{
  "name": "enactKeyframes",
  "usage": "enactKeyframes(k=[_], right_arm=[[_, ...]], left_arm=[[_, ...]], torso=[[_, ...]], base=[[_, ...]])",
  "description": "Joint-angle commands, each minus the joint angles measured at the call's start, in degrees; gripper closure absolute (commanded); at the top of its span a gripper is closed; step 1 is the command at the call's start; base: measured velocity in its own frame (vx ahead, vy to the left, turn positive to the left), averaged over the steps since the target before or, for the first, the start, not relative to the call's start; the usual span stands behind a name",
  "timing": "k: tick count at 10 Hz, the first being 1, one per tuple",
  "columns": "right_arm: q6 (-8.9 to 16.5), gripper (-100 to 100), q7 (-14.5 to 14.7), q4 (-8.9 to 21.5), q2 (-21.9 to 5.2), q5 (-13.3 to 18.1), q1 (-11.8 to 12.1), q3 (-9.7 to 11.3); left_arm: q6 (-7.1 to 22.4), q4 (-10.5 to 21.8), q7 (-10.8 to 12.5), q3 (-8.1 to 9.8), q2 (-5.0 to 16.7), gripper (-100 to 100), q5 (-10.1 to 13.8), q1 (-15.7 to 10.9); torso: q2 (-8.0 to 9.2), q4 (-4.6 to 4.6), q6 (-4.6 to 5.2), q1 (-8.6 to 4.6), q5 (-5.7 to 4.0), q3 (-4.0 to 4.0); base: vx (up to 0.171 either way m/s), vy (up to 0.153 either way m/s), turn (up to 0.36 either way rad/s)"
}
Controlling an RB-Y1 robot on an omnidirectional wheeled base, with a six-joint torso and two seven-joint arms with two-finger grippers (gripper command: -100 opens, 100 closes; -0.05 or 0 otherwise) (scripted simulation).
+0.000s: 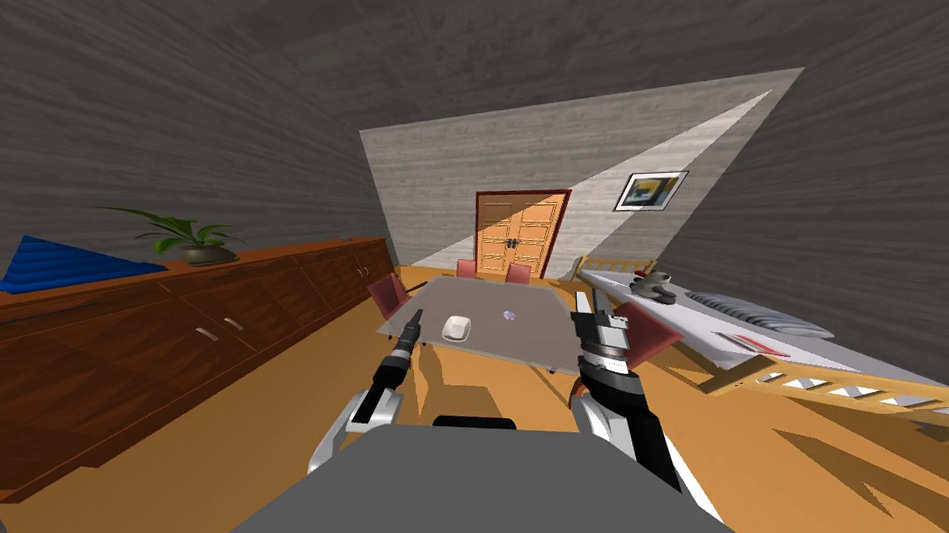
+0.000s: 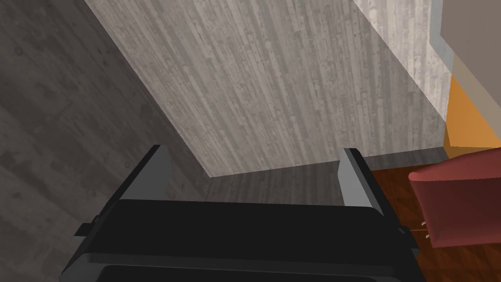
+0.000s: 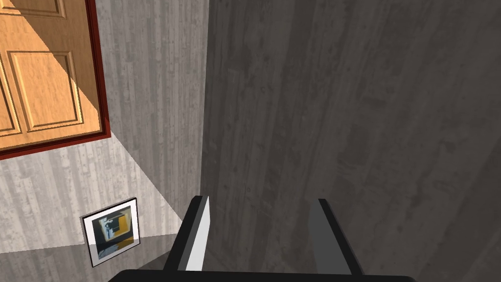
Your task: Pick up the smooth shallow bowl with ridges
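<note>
The shallow white bowl (image 1: 456, 327) rests on the grey table (image 1: 526, 341), toward its near left part. My left gripper (image 1: 416, 321) is raised at the table's near left corner, a short way left of the bowl and apart from it. Seen from the left wrist, the left gripper (image 2: 254, 171) stands open wide with nothing between its fingers. My right gripper (image 1: 597, 323) is held up at the table's near right corner, far from the bowl. From the right wrist, the right gripper (image 3: 259, 218) is open and holds nothing.
A small purple object (image 1: 510, 316) lies on the table right of the bowl. Red chairs (image 1: 389, 294) ring the table, one close to my right hand (image 1: 651, 336). A long wooden sideboard (image 1: 165, 332) with a plant (image 1: 189, 236) runs along the left. A wooden-framed bed (image 1: 766, 341) lies right.
</note>
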Motion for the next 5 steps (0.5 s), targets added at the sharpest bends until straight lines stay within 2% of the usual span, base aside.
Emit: enactKeyframes(k=[1,5], right_arm=[[0.0,0,0.0,0.0,0.0,0.0,0.0,0.0],[0.0,0,0.0,0.0,0.0,0.0,0.0,0.0]], left_arm=[[1.3,2.9,-0.3,-0.36,0.3,-100,-0.1,-0.6],[2.8,8.6,-0.9,-0.95,0.4,-100,-0.2,-2.2]], torso=[[0.0,0.0,0.0,0.0,0.0,0.0],[-0.11,-0.02,0.01,0.05,0.01,-0.06]], base=[[-0.043,-0.012,-0.06],[-0.031,-0.002,-0.054]])
